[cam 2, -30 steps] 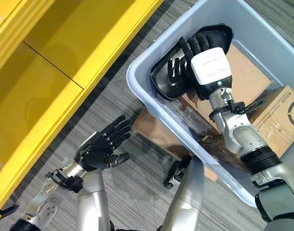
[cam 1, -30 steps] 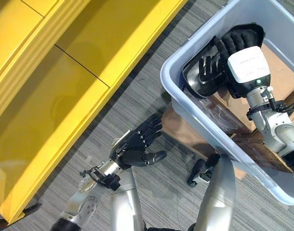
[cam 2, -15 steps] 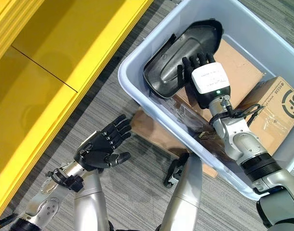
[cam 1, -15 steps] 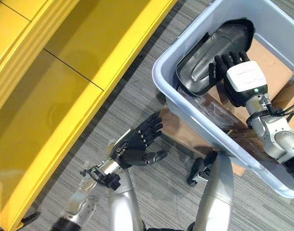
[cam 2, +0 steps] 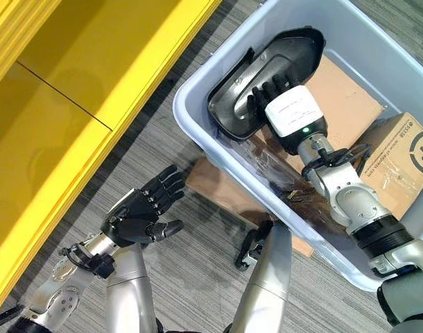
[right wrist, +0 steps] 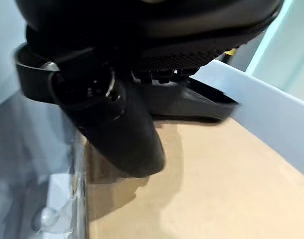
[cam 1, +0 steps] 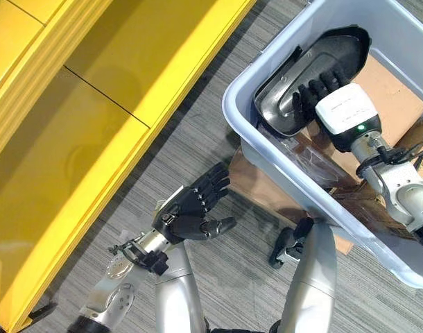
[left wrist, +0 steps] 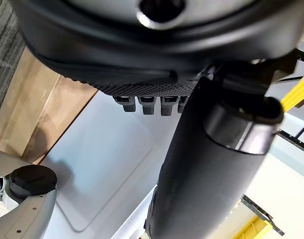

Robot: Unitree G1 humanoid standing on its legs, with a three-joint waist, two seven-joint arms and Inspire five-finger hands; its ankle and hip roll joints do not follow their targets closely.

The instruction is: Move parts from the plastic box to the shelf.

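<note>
A black moulded part (cam 1: pixel 298 69) lies tilted against the near-left wall inside the pale blue plastic box (cam 1: pixel 267 156). My right hand (cam 1: pixel 340 111), with a white cover on its back, reaches into the box. Its fingers (cam 2: pixel 267 87) lie fairly straight in the part's hollow without closing round it. In the right wrist view the black part (right wrist: pixel 192 102) shows just past the thumb (right wrist: pixel 122 124). My left hand (cam 1: pixel 191 208) hovers open over the carpet in front of the box, holding nothing. The yellow shelf (cam 1: pixel 93 104) runs along the left.
Flat brown cardboard (cam 2: pixel 340 90) and a cardboard carton (cam 2: pixel 399 159) lie in the box beside the part, with clear plastic wrap (cam 1: pixel 308 163) near the front wall. A cardboard sheet (cam 1: pixel 256 184) sticks out under the box onto the grey carpet.
The camera shifted a little. My right hand drew back off the part's far end, then slid forward so its fingers lie in the hollow. The left hand has hardly moved.
</note>
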